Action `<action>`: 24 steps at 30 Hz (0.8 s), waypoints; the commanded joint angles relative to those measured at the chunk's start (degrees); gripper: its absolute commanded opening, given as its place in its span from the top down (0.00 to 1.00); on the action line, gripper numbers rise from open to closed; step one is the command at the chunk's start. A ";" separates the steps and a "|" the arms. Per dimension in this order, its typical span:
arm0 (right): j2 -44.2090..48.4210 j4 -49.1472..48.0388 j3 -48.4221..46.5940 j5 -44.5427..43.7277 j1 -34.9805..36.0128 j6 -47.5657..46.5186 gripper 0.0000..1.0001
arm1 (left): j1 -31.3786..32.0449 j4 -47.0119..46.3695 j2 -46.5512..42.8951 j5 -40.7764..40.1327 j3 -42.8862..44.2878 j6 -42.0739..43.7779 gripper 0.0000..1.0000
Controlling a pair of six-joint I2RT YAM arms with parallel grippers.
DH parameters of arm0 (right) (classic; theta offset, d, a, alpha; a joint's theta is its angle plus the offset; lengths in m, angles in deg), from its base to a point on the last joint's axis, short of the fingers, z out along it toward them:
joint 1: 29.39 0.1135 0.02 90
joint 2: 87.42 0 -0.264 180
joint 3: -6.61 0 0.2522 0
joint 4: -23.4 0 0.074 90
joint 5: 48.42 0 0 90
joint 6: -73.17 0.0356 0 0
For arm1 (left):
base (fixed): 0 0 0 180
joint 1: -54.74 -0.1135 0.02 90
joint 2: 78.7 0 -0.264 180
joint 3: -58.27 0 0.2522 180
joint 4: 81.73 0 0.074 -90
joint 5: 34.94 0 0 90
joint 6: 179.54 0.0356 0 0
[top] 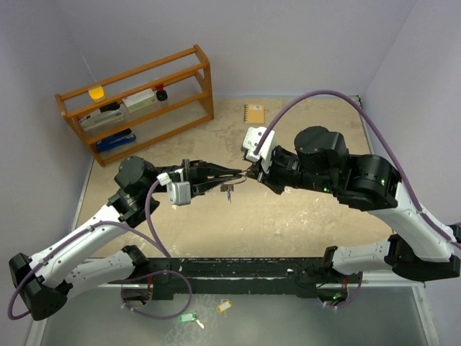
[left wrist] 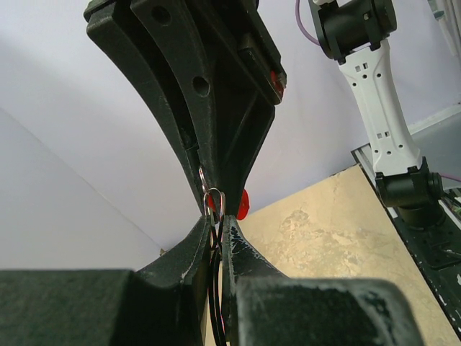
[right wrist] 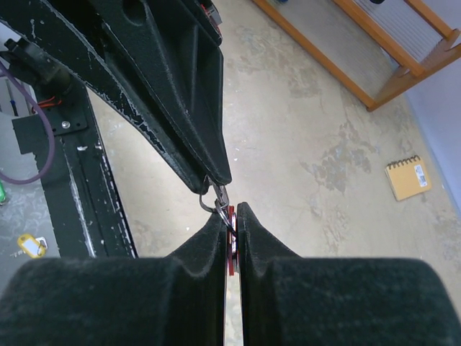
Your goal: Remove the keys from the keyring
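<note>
Sandy bench (top: 288,231), wooden rack (top: 137,101) far left, notebook (top: 253,113) far centre; none of these matter for this step. Both arms meet in mid-air over the bench centre.

Left gripper (left wrist: 215,222) is pinched narrow on the keyring (left wrist: 213,197) wire. Right gripper (right wrist: 230,216) is pinched narrow on the red-tag key (right wrist: 230,249). The two tips are almost touching. The keyring is off the bench, held between them, with a small bunch of metal keys (top: 228,190) hanging below. Blue-tag key not made out in any view. Green tag (top: 187,317) and yellow tag (top: 224,306) lie on the grey surface on the near side of the arm bases and are not part of this.

Step in hand, my read: working the red-tag key off the wire. To do it well:
- Left holds the ring firm, no twisting.
- Right slides the key along the coil toward the split end, following the curve. A straight pull would likely drag the ring out of the left grip or bend the wire.
- Small moves only; the tips are close enough to collide.
- Grip deep on the tag, since the plastic is probably slippery.
- Watch that the hanging keys don't jam the coil.

Cannot tell if the key's hole is already in the split; too small.
</note>
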 commanded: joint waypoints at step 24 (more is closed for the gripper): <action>3.52 -10.98 5.89 -2.30 -0.24 0.87 1.00 | 0.40 -4.57 -0.78 2.79 0.41 -2.99 1.00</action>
